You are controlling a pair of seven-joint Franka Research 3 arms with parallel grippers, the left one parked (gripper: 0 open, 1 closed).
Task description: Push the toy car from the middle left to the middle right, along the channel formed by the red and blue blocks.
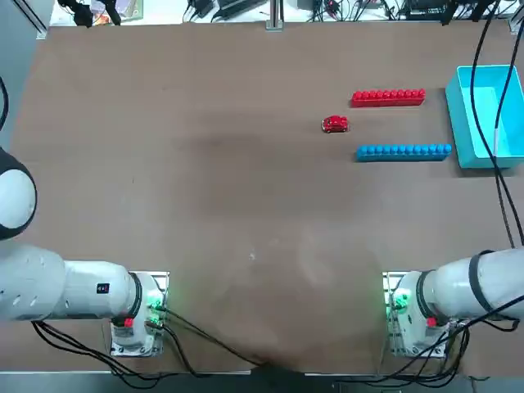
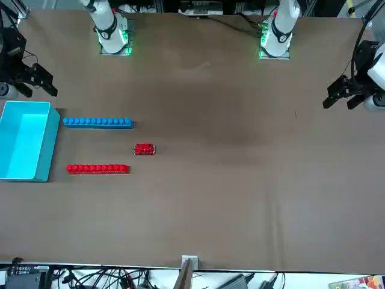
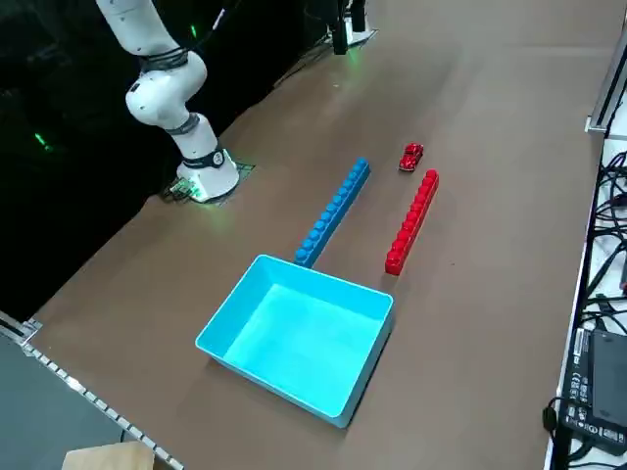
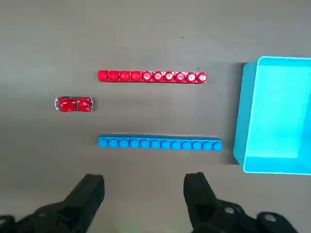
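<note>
end effector point(image 4: 143, 194): raised above the desk point(image 1: 205, 205); fingers spread wide, empty
toy car point(image 4: 74, 104): well below and ahead; just outside the channel point(image 4: 155, 110) mouth, between red bar point(image 4: 152, 76) and blue bar point(image 4: 160, 143) lines

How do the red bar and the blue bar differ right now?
The red bar is shorter than the blue bar. The blue bar's end reaches closer to the open box. Both are studded, parallel and lie flat, with the toy car just outside their channel. The right gripper hovers, open.

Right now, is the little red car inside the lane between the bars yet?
Not yet. The toy car sits just outside the channel, short of the red bar and blue bar.
</note>
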